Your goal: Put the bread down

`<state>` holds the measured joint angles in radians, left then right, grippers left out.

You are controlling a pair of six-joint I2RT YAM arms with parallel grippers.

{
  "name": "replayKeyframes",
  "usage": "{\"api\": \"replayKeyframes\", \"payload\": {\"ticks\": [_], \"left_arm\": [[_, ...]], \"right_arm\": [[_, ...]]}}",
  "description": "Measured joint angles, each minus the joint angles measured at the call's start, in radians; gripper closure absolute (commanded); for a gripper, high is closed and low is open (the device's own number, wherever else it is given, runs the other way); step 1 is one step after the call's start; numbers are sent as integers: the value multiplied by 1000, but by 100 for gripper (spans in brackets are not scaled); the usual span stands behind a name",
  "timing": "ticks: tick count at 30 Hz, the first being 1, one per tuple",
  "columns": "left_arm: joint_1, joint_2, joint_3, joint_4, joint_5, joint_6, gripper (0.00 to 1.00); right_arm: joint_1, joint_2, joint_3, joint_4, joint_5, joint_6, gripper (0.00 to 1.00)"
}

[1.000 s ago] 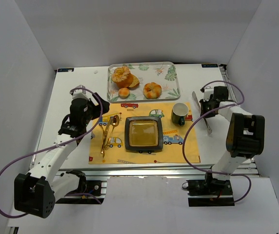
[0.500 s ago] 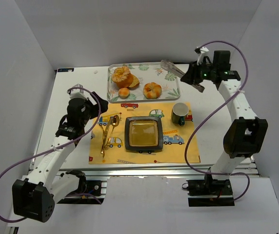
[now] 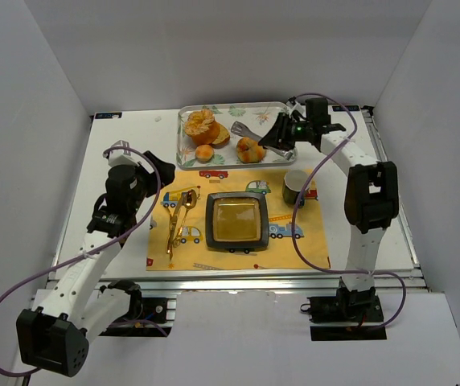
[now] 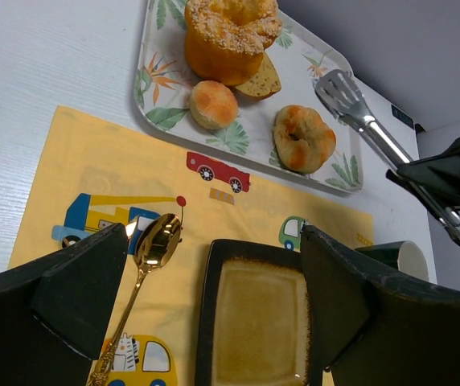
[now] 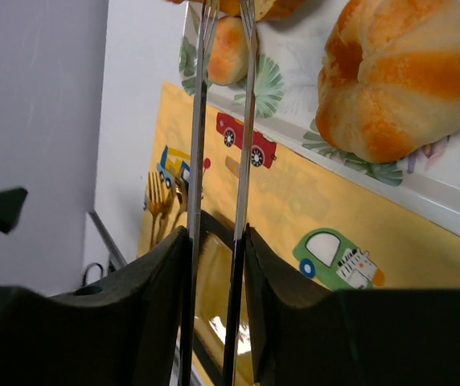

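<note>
The bread (image 3: 221, 135) is a thin tan slice lying on the floral tray (image 3: 282, 121), partly under a tall bun (image 3: 199, 124). In the left wrist view only a wedge of the bread (image 4: 264, 79) shows. My right gripper (image 3: 285, 135) is shut on metal tongs (image 3: 254, 135), whose tips hang over the tray right of the bread, just behind the knotted roll (image 3: 251, 149). In the right wrist view the gripper (image 5: 218, 235) squeezes the two tong arms (image 5: 244, 121). My left gripper (image 3: 159, 178) is open and empty over the mat's left side, shown also in its wrist view (image 4: 212, 241). The black square plate (image 3: 236, 240) is empty.
A small round bun (image 3: 204, 153) also lies on the tray. A green mug (image 3: 296, 186) stands on the yellow placemat (image 3: 238, 183) right of the plate. A gold spoon and fork (image 3: 178, 215) lie left of the plate.
My right arm has lifted the tongs from the table's right side and swung them left over the tray. My left gripper has drawn back a little.
</note>
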<state>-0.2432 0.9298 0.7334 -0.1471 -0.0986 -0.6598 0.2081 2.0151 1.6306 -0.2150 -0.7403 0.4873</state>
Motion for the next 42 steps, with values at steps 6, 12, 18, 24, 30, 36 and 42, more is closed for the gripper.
{"api": "replayKeyframes", "payload": {"ticks": [6, 12, 18, 24, 30, 36, 42], "left_arm": [[0, -9, -3, -12, -20, -22, 3], [0, -8, -4, -18, -25, -29, 3], [0, 5, -4, -18, -25, -29, 3], [0, 10, -4, -18, -25, -29, 3], [0, 10, -4, -29, -25, -29, 3], [0, 9, -3, -34, -25, -29, 3], [0, 9, -3, -40, -25, -29, 3]], "right_arm": [[27, 72, 46, 40, 60, 145, 58], [37, 96, 64, 67, 104, 224, 55], [48, 140, 92, 78, 144, 243, 54], [63, 168, 111, 78, 168, 243, 52], [77, 188, 120, 82, 182, 243, 51], [89, 200, 120, 82, 193, 243, 50], [98, 203, 120, 84, 192, 248, 59]]}}
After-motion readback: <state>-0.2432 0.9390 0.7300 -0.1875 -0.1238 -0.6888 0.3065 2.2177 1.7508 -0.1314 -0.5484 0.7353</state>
